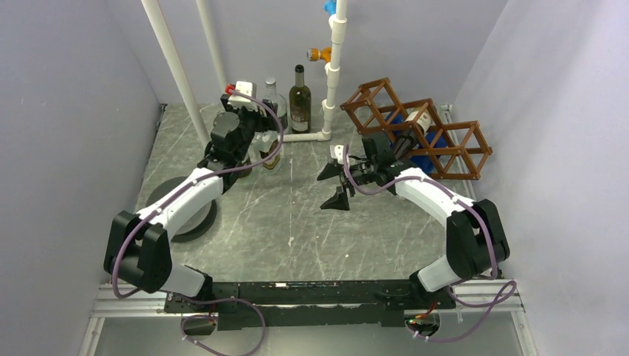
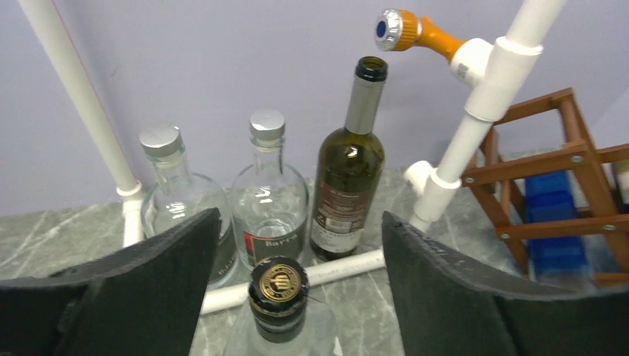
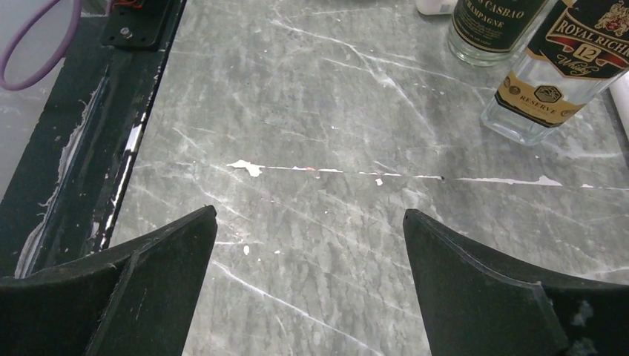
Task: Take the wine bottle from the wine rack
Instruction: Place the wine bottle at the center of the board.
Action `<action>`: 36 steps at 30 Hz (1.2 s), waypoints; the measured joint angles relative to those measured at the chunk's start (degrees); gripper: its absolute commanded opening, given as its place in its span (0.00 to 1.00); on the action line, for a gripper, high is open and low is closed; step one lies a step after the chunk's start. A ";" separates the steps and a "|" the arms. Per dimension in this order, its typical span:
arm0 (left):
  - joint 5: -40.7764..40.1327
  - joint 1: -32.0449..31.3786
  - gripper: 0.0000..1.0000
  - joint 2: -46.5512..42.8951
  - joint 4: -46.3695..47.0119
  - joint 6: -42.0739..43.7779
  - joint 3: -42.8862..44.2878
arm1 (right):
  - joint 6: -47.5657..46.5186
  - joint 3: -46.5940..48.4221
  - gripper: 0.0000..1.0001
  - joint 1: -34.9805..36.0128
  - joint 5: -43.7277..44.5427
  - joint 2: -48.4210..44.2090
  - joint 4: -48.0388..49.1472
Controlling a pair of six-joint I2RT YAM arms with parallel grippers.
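Jaws of the left gripper [image 2: 300, 222] stand apart in the upper left of the top view, around a gold-capped bottle [image 2: 278, 285] but not touching it. The right gripper [image 3: 310, 215] is spread wide and empty over the grey marbled table [image 1: 297, 215]. The wine bottle [image 1: 417, 123] lies in the wine rack [image 1: 448, 128], upper right (which end is its neck, I cannot tell). I would pull it straight along its cell. The walls [image 1: 67, 111] are lilac.

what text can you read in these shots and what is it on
"ROYAL RICH…", "12", "RESERVE": clear square bottle, name cut off by the frame.
"CASBAO", "CHAMPAGNE": dark-labelled bottle beside it, top of the label cut off.
"Barra", probably: label on the clear silver-capped bottle.
Dark green bottle: back label too small to read.
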 measured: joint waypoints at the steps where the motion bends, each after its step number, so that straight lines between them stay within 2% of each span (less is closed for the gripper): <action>1: 0.37 -0.02 0.94 -0.61 -0.85 -0.26 0.11 | -0.66 0.00 1.00 0.00 0.00 -0.52 -0.81; 3: 1.49 -0.02 0.99 -2.14 -3.32 -1.36 0.48 | -2.25 0.02 1.00 0.00 0.02 -1.51 -2.43; 12: 11.56 0.55 0.99 -11.28 -15.34 -6.56 0.98 | -11.43 0.46 1.00 -0.02 1.64 -6.88 -12.28; 21: 24.72 2.23 0.99 -17.59 -21.42 -9.64 0.44 | -17.49 5.84 1.00 -0.48 6.49 -9.51 -23.85; 26: 30.91 2.47 1.00 -19.37 -22.93 -10.16 -2.93 | -19.02 10.29 1.00 -1.22 9.60 -11.15 -33.44; 30: 35.43 2.47 0.99 -19.52 -23.45 -10.60 -5.46 | -18.47 11.72 1.00 -4.02 10.51 -14.45 -37.99; 36: 42.05 2.47 0.99 -19.50 -23.65 -12.26 -7.26 | -15.39 11.96 1.00 -11.89 10.60 -19.54 -41.48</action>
